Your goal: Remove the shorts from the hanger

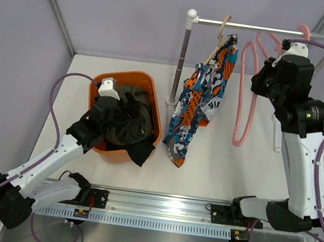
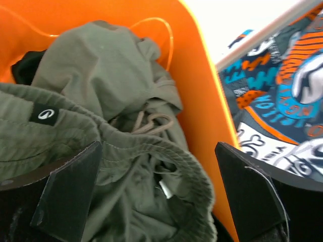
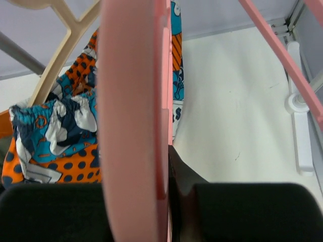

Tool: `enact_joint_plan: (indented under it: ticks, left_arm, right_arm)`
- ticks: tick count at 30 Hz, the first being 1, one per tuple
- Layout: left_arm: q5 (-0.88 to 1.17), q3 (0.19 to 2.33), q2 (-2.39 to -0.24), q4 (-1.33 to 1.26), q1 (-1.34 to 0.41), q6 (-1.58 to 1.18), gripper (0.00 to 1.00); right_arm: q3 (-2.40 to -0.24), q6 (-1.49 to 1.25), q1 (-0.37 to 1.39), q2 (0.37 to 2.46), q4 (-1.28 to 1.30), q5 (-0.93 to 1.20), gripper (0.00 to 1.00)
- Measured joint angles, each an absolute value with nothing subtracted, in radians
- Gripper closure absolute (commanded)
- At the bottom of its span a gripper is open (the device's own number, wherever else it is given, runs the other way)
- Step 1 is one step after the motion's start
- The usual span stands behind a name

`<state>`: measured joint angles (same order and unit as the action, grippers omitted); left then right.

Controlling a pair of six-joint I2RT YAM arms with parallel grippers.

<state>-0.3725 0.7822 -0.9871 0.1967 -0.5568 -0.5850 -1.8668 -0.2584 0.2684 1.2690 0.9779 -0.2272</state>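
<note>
The patterned shorts (image 1: 196, 107) hang from a beige wooden hanger (image 1: 223, 30) on the rail (image 1: 252, 27); they also show in the right wrist view (image 3: 55, 136) and the left wrist view (image 2: 282, 101). The olive shorts (image 1: 137, 124) and the black shorts (image 1: 141, 153) lie in an orange basket (image 1: 125, 79). My left gripper (image 2: 157, 151) is open just above the olive shorts (image 2: 101, 60), holding nothing. My right gripper (image 1: 275, 67) is up by the rail, shut on a bare pink hanger (image 3: 131, 101).
The rack's upright post (image 1: 182, 58) stands between the basket and the patterned shorts. The pink hanger (image 1: 246, 96) hangs down at the right, with another pink hanger (image 3: 282, 55) beside it. The basket wall (image 2: 202, 101) is close to my left gripper's right finger.
</note>
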Motion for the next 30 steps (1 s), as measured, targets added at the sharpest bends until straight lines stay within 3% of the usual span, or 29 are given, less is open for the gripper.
enact_joint_plan:
  ticks: [14,26,30]
  left_arm:
    - [-0.252,0.924,-0.758,0.418,-0.557,-0.525,0.01]
    - [-0.159,1.292,-0.807,0.572,-0.557,-0.611,0.01]
    - [-0.159,1.321,-0.785,0.588,-0.556,-0.649,0.01]
  right_arm:
    - [-2.244,-0.22,0.175,1.675,1.022,-0.242,1.0]
    - [-2.377,-0.22,0.163,1.774,1.023,-0.226,1.0]
    - [-2.382,-0.218,0.163,1.784,1.028,-0.224,1.0]
